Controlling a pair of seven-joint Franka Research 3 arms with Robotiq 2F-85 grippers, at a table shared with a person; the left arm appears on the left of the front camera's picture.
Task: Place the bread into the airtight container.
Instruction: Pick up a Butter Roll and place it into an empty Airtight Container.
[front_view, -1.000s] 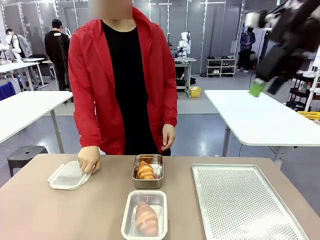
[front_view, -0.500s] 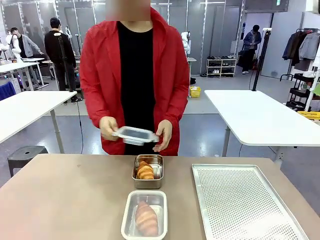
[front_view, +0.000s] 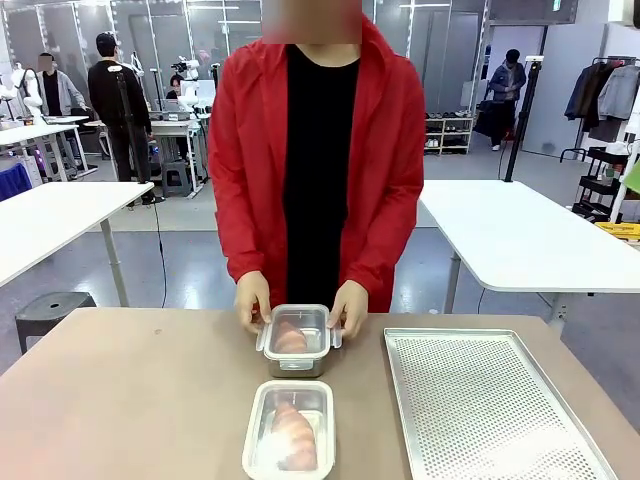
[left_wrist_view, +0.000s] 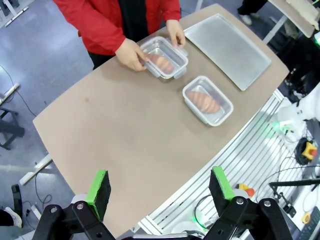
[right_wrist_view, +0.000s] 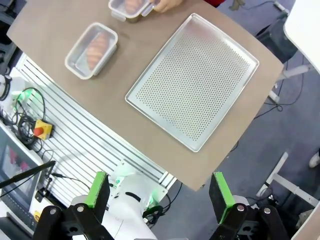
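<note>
A metal airtight container (front_view: 298, 340) holds a croissant, and the person's two hands (front_view: 252, 300) press a clear lid (front_view: 299, 330) onto it. Nearer me, a second croissant (front_view: 293, 435) lies in a lidded clear container (front_view: 290, 428). The left wrist view shows both boxes, lidded (left_wrist_view: 163, 57), far below my open left gripper (left_wrist_view: 160, 187). High over the table's near edge, my right gripper (right_wrist_view: 159, 191) stands open, with the two lidded boxes (right_wrist_view: 131, 7) far beneath.
A perforated metal tray (front_view: 486, 403) lies on the right half of the brown table (front_view: 130, 400). White tables stand behind the person, and other people are farther back. Cables and an emergency-stop box (right_wrist_view: 38, 129) lie below the table's near edge.
The person picked the lid up from the table's left side, carried it over and set it on the metal container. The right arm, seen at upper right a second ago, has left the front view.
</note>
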